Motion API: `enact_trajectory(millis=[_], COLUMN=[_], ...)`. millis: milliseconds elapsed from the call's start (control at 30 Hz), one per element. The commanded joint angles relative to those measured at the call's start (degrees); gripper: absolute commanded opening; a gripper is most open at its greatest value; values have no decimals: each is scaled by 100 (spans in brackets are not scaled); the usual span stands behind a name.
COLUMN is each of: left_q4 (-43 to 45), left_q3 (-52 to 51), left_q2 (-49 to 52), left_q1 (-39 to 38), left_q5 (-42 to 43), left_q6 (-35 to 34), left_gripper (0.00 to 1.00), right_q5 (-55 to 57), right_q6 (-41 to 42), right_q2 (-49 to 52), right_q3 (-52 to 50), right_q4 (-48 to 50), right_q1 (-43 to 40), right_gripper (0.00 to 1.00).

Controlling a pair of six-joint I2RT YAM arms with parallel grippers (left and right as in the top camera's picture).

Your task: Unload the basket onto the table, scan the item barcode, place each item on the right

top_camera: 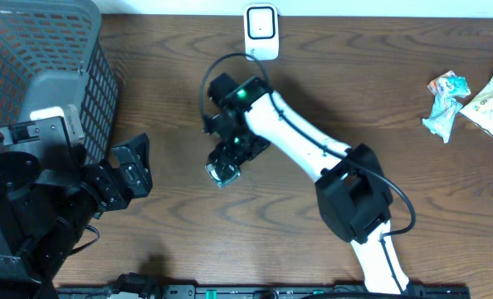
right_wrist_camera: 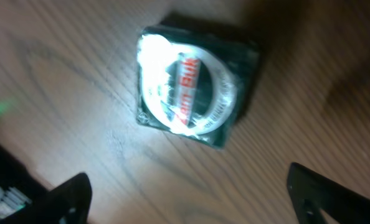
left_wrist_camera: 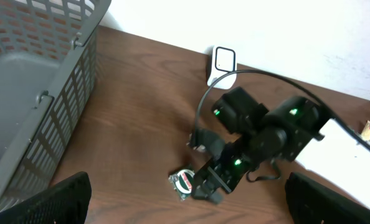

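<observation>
The item [right_wrist_camera: 194,87] is a small, squarish pack in a dark green wrapper. A white ring is printed on its upper face, with red lettering across the middle. Bright glare washes out the left part of the ring, so the words are hard to read. No barcode can be made out on this face.

The pack lies flat on the wood-grain table [top_camera: 172,75], a little left of and below the centre of the overhead frame. It sits directly under the tip of the right gripper [top_camera: 230,158]. In the right wrist view, the dark fingers [right_wrist_camera: 70,199] stand wide apart at the lower corners, clear of the pack.

The white scanner [top_camera: 261,31] stands at the top centre, well apart from the pack. The left gripper [top_camera: 134,170] sits at the lower left beside the grey basket [top_camera: 56,66], its jaws spread and holding nothing.
</observation>
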Motion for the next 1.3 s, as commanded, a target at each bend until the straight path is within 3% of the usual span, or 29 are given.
enact_trajectory(millis=[0, 433, 767, 1067, 1267], left_q4=[-13, -13, -13, -13, -13], left_q3=[42, 42, 42, 42, 42], left_q2=[0, 0, 0, 0, 0], left_q1=[24, 24, 24, 24, 24], left_q5=[-74, -74, -74, -74, -74], left_q6=[-52, -52, -52, -52, -52], left_gripper=[98, 98, 98, 98, 98], right_q5=[741, 1134, 1119, 1117, 1113], right_q6=[-184, -92, 105, 308, 511], right_q2=[-92, -92, -92, -92, -105], right_q3=[-144, -953, -1414, -1414, -1390], right_q4=[153, 1434, 2087, 2155, 2146], right_q1=[306, 538, 509, 452, 439], right_gripper=[99, 99, 91, 72, 68])
